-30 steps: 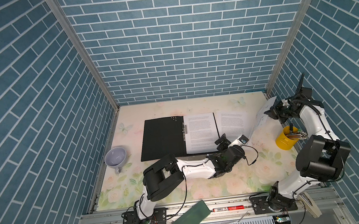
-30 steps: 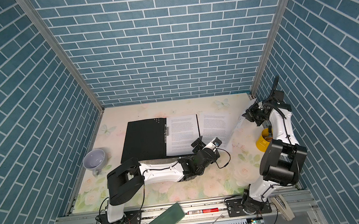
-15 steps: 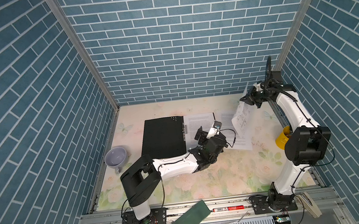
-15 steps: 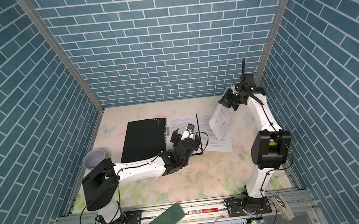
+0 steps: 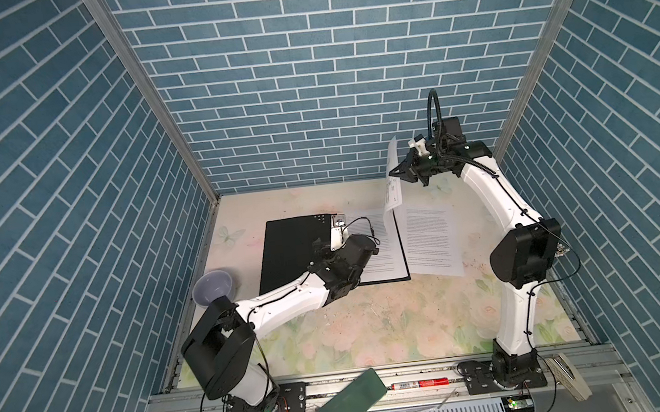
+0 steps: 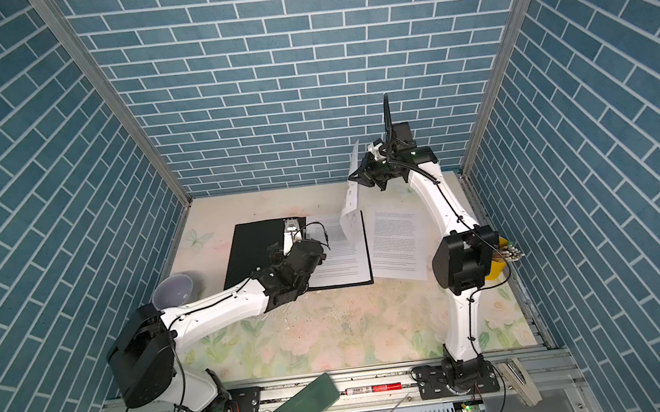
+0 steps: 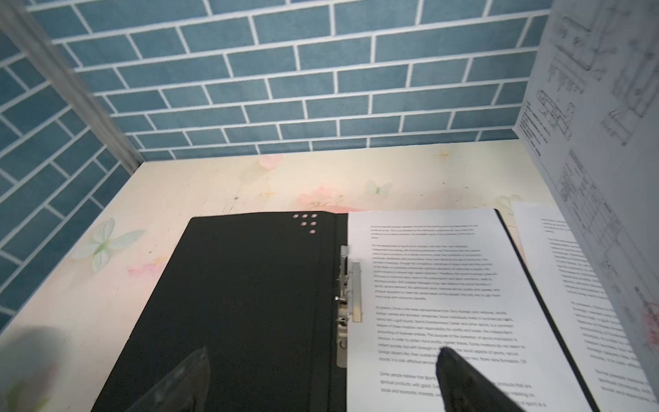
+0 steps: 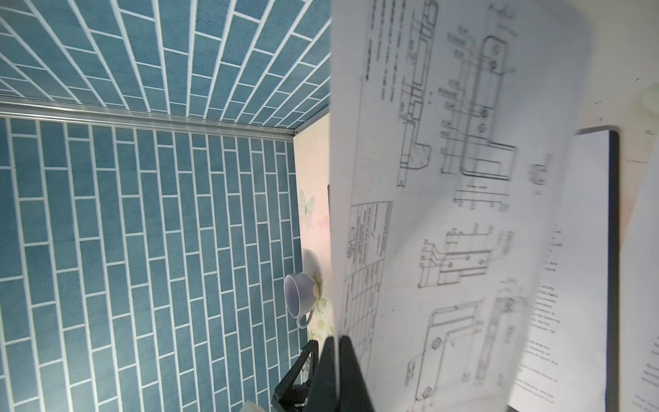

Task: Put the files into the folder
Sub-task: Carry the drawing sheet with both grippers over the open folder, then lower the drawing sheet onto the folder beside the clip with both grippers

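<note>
Left wrist, left gripper: jaws spread wide with nothing between them; one finger is above the black flap, the other above printed text
Left wrist, folder: lies open and flat on the floral table, black inside up, with small pale dots near the spine's far end
Left wrist, spine clip: metal, set along the spine, its bar over the inner edge of the filed text sheet
Left wrist, filed text sheet: flat on the folder's right half, densely printed
Left wrist, loose text sheet: flat on the table just beside the folder's outer edge, outside it
Left wrist, drawing sheet: hangs in the air above the loose text sheet, its line drawings blurred
Right wrist, right gripper: jaws clenched on one edge of the drawing sheet
Right wrist, drawing sheet: fills much of the frame with technical outlines and a ruled block; the folder's dark edge and the filed text sheet show behind it
Right wrist, cup: pale purple with a handle, on the table
Top views, right arm: raised near the back wall, with the drawing sheet hanging from its gripper; the sheet's lower end shows over the folder's far right corner, and contact cannot be told
Top views, left arm: reaches over the folder's near edge, with its gripper above the spine
Top views, cup: left of the folder, well apart from it
Top views, yellow holder: behind the right arm's elbow, with slim tools sticking out
Top views, green slab and red marker: on the front rail, off the table
</note>
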Controlling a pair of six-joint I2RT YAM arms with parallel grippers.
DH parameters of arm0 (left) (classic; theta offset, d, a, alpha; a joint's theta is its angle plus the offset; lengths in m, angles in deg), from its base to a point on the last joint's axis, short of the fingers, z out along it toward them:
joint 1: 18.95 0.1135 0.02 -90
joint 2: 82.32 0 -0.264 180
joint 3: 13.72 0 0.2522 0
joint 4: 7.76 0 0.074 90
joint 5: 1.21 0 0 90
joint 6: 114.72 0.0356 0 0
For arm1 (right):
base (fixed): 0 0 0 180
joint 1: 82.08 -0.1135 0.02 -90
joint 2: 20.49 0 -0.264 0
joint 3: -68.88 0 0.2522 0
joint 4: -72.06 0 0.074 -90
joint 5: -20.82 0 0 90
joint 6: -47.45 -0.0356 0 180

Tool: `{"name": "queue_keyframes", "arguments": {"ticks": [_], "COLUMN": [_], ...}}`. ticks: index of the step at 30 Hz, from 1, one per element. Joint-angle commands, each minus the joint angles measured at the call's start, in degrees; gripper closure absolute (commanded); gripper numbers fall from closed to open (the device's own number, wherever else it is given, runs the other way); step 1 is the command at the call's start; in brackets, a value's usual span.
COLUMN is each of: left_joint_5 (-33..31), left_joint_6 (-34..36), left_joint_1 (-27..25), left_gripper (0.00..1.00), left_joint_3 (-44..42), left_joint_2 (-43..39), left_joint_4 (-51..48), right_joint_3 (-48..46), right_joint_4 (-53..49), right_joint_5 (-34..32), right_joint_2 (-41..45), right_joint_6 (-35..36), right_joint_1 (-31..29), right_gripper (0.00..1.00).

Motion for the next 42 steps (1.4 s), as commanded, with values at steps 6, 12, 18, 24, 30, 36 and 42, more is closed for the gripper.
{"name": "queue_keyframes", "arguments": {"ticks": [6, 12, 18, 24, 30, 36, 42], "left_joint_5": [4.4, 6.8, 9.4, 12.5, 15.2, 16.2, 17.0], "left_joint_6": [-10.2, -10.4, -10.4, -11.0, -10.8, -10.4, -10.5], "left_joint_1": [4.3, 5.1, 5.4, 5.9, 6.3, 6.6, 6.6], "left_gripper": [0.00, 0.00, 0.00, 0.00, 0.00, 0.00, 0.00], "left_joint_3": [-6.6, -7.0, -6.1, -5.6, -7.0, -8.4, -8.9], "left_joint_2": [-6.5, -6.6, -4.7, -2.9, -3.2, -4.1, -3.9], "left_joint_4": [-7.4, -8.6, -7.9, -7.1, -4.4, -2.2, -1.2], "right_joint_3": [-30.3, -39.7, -42.5, -43.2, -42.7, -41.6, -41.7], "right_joint_4": [13.4, 17.3, 20.2, 21.2, 22.6, 24.3, 23.9], "right_joint_5": [-2.6, -5.2, -6.5, -6.0, -2.5, 0.4, -0.3], "right_joint_2": [8.7, 6.1, 5.1, 4.0, 1.7, 0.1, -0.3], "right_joint_6": [2.4, 7.8, 8.6, 10.7, 11.9, 12.3, 13.5], "right_joint_1": [1.2, 1.2, 1.1, 1.0, 0.3, -1.3, -1.8], "right_gripper": [1.00, 1.00, 1.00, 1.00, 1.00, 1.00, 1.00]}}
